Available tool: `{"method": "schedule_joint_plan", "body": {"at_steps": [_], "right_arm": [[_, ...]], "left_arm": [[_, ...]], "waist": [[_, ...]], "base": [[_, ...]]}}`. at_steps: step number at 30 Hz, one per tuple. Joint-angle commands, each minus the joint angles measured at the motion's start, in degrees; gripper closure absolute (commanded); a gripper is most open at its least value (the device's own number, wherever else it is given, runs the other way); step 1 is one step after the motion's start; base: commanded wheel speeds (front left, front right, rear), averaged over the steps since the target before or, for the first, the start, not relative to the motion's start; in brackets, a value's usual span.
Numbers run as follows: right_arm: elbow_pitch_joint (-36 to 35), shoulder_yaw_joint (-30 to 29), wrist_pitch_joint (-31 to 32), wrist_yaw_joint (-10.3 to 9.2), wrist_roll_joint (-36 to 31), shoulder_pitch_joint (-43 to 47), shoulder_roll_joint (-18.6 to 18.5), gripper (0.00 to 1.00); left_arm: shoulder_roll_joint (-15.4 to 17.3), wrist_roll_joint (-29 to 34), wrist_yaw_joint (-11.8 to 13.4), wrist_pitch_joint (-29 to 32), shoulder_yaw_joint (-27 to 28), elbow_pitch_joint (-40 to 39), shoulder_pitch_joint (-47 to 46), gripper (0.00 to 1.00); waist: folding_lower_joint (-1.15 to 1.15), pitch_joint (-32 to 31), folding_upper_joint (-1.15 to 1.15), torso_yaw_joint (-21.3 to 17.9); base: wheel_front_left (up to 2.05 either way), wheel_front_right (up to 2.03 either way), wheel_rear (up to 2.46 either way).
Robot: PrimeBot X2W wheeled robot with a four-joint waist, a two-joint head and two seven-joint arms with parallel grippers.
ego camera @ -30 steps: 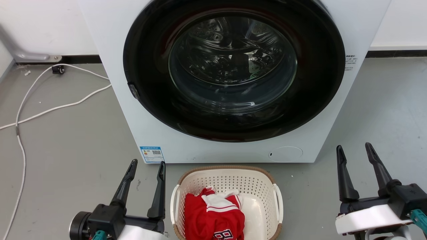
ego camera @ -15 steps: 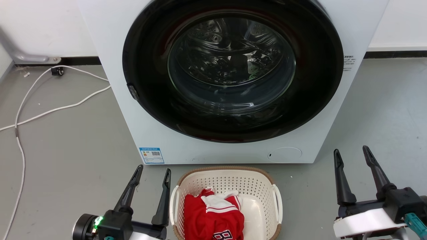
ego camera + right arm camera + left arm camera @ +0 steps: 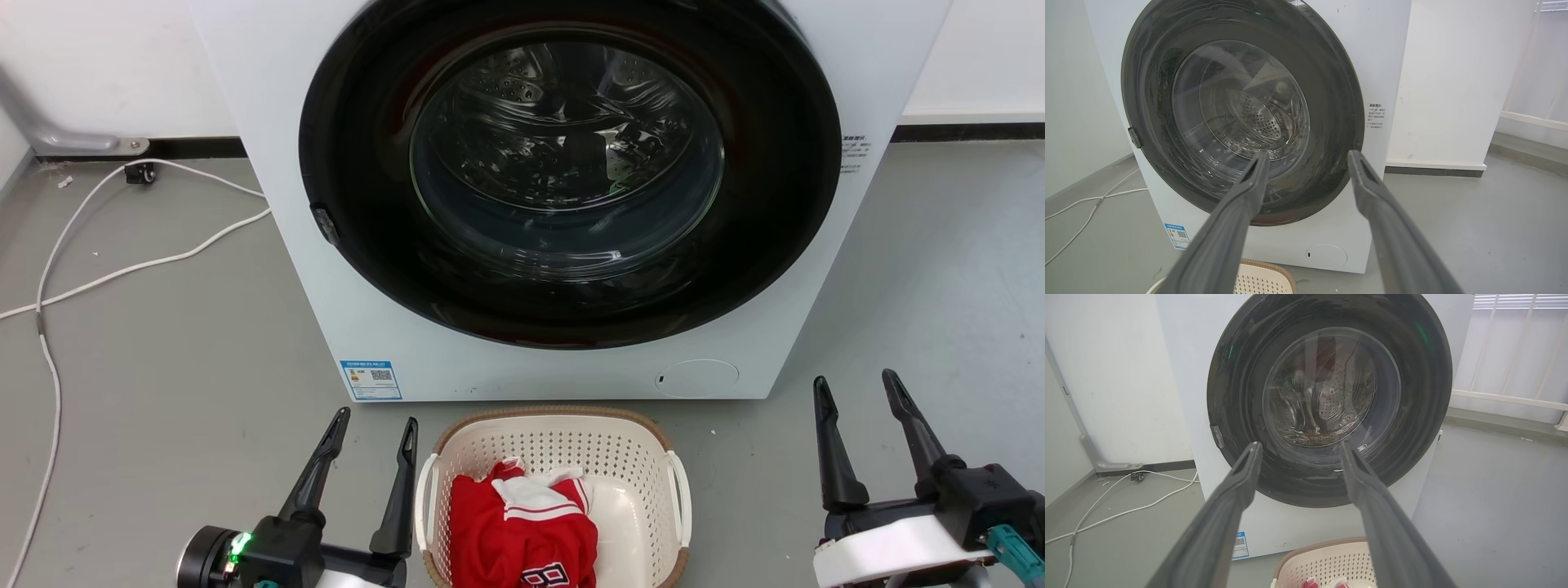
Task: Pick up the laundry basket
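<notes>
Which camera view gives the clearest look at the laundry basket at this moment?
The head view: the laundry basket shows its brown rim, both white handles and the red garment inside, near end cut off. The left wrist view catches the far rim and some perforated wall at its bottom edge; the right wrist view, a corner.

Our head view's bottom edge crops the laundry basket (image 3: 563,445) and the red jersey (image 3: 510,535) in it; we cannot read the blue sticker (image 3: 371,380).
</notes>
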Motion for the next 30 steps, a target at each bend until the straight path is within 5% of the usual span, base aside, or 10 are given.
{"method": "schedule_joint_plan", "body": {"at_steps": [1, 16, 30], "right_arm": [[0.2, 0.0, -0.1, -0.02, 0.1, -0.1, -0.1, 0.0], [1.0, 0.2, -0.1, -0.02, 0.2, -0.7, -0.1, 0.0], [7.5, 1.8, -0.1, -0.02, -3.8, -12.2, 0.0, 0.0]], "left_arm": [[0.0, 0.2, -0.1, -0.4, 0.2, 0.1, 0.4, 0.0], [-0.2, -0.2, -0.4, -0.3, 0.8, 0.9, -0.2, 0.0], [1.7, -2.5, -0.7, -0.3, 2.5, 11.3, -13.5, 0.0]], "waist": [[0.0, 0.0, 0.0, 0.1], [0.0, 2.3, 0.0, 0.0], [0.0, 21.2, 0.0, -0.2]], "base": [[0.0, 0.0, 0.0], [0.0, 0.0, 0.0], [0.0, 0.0, 0.0]]}}
